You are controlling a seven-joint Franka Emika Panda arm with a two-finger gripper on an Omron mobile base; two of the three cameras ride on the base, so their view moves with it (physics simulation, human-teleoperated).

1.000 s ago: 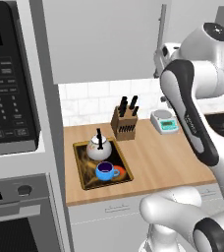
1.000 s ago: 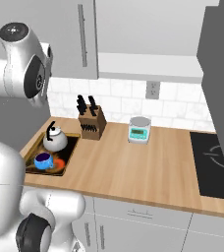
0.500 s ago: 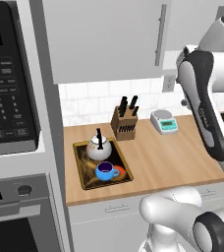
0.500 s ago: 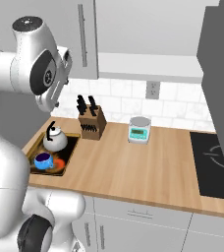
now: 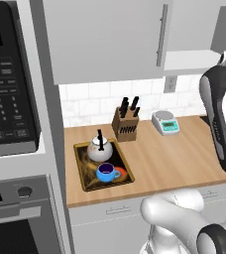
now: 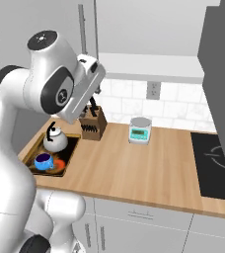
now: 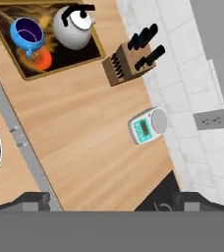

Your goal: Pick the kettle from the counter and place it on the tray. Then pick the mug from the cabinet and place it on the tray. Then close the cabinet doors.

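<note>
The arm has swung further right and lower since a second ago. The cabinet doors (image 5: 105, 37) now stand closed above the counter (image 5: 159, 158). The tray (image 5: 84, 174) lies at the counter's left end, carrying the kettle (image 5: 100, 148) and, just in front of it, the mug (image 5: 106, 172). A knife block (image 5: 126, 124) and a small scale (image 5: 165, 122) sit near the backsplash. Whether the gripper is open or closed cannot be told; nothing shows in it.
</note>
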